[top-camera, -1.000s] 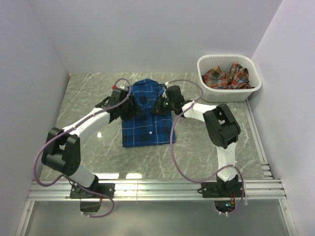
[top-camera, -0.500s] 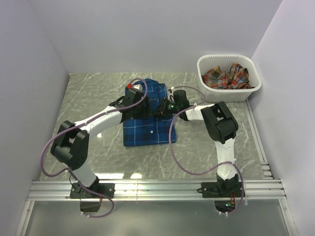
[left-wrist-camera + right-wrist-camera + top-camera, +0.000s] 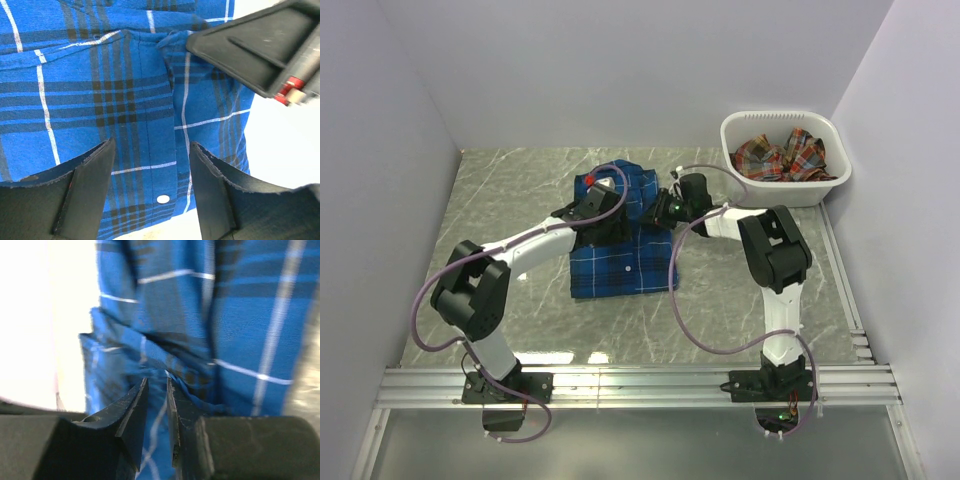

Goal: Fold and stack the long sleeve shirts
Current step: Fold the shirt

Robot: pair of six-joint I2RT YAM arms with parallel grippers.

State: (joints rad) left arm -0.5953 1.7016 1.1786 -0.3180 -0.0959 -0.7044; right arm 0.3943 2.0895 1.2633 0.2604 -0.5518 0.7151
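One blue shirt (image 3: 620, 262), one red-orange shirt (image 3: 778, 158), one white basket (image 3: 786, 191), two end effectors (image 3: 150, 150) (image 3: 156, 384)

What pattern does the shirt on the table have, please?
Blue plaid shirt: navy bands, thin white lines; best in left wrist view.

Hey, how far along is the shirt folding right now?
Partway, not done yet: the blue shirt lies on the table as a rough rectangle, no sleeves sticking out. In hand: left fingers open over its button strip, right fingers nearly closed at an edge fold; a pinch isn't clear. Left: the red-orange shirt sits crumpled in the white basket; nothing stacked.
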